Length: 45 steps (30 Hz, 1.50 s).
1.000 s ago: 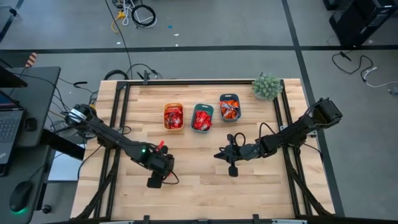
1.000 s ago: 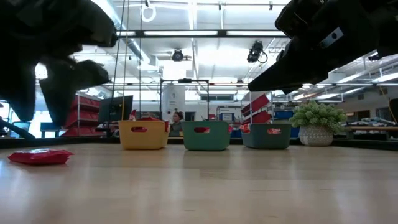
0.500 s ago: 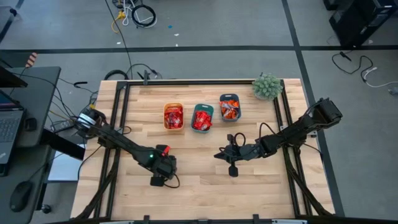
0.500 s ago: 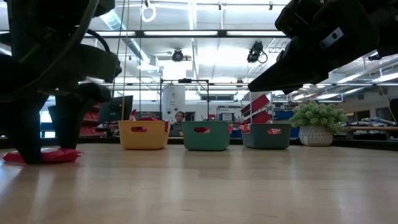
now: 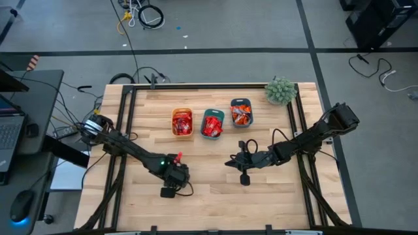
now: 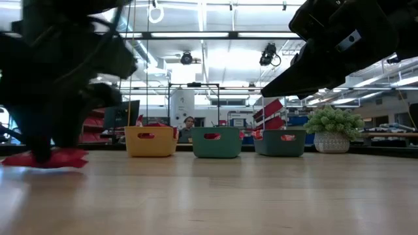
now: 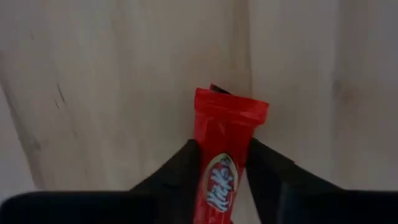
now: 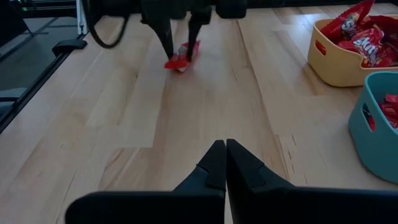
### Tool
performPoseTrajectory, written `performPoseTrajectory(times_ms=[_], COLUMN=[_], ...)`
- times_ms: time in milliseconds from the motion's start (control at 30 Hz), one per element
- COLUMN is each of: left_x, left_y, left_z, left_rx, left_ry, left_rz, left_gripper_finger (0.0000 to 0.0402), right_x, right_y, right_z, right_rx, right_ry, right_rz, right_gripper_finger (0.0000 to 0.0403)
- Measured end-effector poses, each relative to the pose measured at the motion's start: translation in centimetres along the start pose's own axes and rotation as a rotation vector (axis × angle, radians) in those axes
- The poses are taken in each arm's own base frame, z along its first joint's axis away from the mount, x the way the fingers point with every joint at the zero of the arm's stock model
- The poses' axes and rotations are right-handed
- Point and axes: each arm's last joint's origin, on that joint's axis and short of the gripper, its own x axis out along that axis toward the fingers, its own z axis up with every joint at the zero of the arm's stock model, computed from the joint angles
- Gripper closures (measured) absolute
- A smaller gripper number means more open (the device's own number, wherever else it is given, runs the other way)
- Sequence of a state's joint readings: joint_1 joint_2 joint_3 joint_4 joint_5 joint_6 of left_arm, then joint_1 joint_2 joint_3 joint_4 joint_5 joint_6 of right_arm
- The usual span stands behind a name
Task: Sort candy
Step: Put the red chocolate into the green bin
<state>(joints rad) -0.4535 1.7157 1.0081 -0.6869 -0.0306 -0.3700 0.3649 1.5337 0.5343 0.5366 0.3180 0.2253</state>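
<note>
One red candy (image 7: 221, 155), "KitKat" wrapper, between left gripper (image 7: 222, 163) fingers on table (image 7: 112, 93).

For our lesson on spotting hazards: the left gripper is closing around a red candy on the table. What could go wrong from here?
1. The left gripper straddles the middle of the candy, but the slick wrapper may slip out on lifting.
2. Its fingertips sit at the table surface and could scrape it.

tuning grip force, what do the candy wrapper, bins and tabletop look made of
Candy between the left tool's fingers: thin glossy red film, crinkled at its end, probably plastic or foil. Yellow bin and teal bin: smooth, matte moulded plastic by their rounded walls. Table: pale wood planks with visible grain and seams.
</note>
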Motion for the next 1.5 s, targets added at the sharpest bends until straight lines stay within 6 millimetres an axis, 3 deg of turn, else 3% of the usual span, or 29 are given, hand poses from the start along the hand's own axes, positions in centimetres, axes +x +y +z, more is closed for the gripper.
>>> performPoseTrajectory(times_ms=[267, 567, 767, 900, 1167, 1300, 1500], left_x=[-1.7, -6.2, -8.3, -7.7, -3.8, -2.4, -2.2], left_y=[3.8, 12.7, 19.8, 23.2, 27.0, 28.1, 28.3], left_z=[3.1, 8.4, 9.3, 9.1, 9.1, 9.0, 9.2], left_rx=[-0.106, -0.387, -0.59, -0.662, -0.753, -0.807, -0.774], left_ry=[-0.053, -0.356, -0.56, -0.597, -0.563, -0.561, -0.572], left_rz=[-0.046, -0.022, 0.086, 0.065, 0.055, 0.051, 0.061], left_gripper_finger=[0.0389, 0.0394, 0.0394, 0.0394, 0.0394, 0.0394, 0.0372], right_x=[0.0, -0.3, -0.3, -0.3, -0.3, -0.3, -0.3], right_y=[0.1, 0.9, 0.9, 0.9, 0.8, 0.8, 0.8], right_z=[-0.1, -0.4, -0.5, -0.6, -0.6, -0.6, -0.6], right_rx=[-0.014, -0.044, -0.046, -0.046, -0.047, -0.043, -0.04], right_ry=[0.009, 0.017, 0.025, 0.03, 0.034, 0.034, 0.036], right_rz=[0.003, 0.003, -0.002, -0.003, -0.004, -0.004, -0.006], right_gripper_finger=[0.0403, 0.0403, 0.0403, 0.0403, 0.0403, 0.0403, 0.0403])
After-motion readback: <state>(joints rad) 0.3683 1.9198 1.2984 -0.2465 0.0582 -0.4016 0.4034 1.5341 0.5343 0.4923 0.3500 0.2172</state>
